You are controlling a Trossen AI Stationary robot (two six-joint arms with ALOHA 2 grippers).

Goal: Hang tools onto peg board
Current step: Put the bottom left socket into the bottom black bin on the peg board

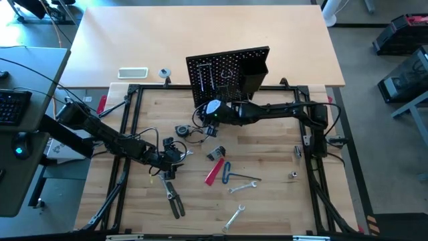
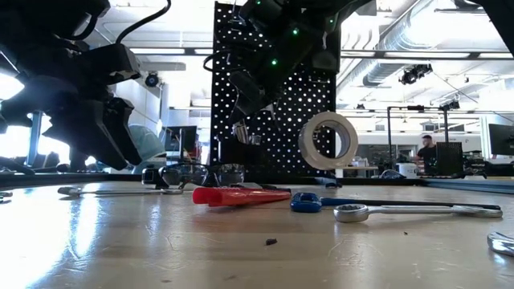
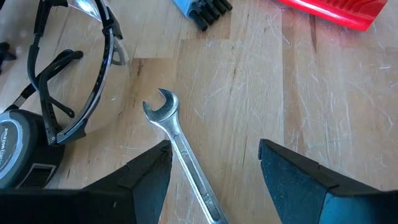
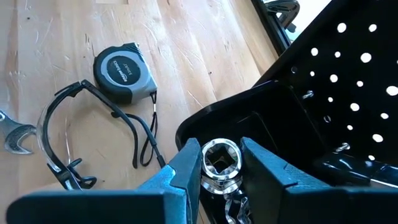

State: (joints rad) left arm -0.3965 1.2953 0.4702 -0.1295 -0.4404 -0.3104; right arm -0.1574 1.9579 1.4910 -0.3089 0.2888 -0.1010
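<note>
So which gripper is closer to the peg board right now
Right. The right gripper is right at the foot of the peg board, holding a socket. The left gripper is out over the table above a wrench.

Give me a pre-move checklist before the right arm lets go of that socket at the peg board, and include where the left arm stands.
1. Right gripper has the chrome socket between its fingers: ok.
2. Socket is over the peg board's black box bin: ok in the right wrist view, though how far above it cannot tell.
3. Peg board stands upright at the table's far edge: ok.
4. Left gripper is open, straddling the silver wrench on the table: ok.
5. Safety glasses and tape measure lie apart from the wrench: ok.
</note>
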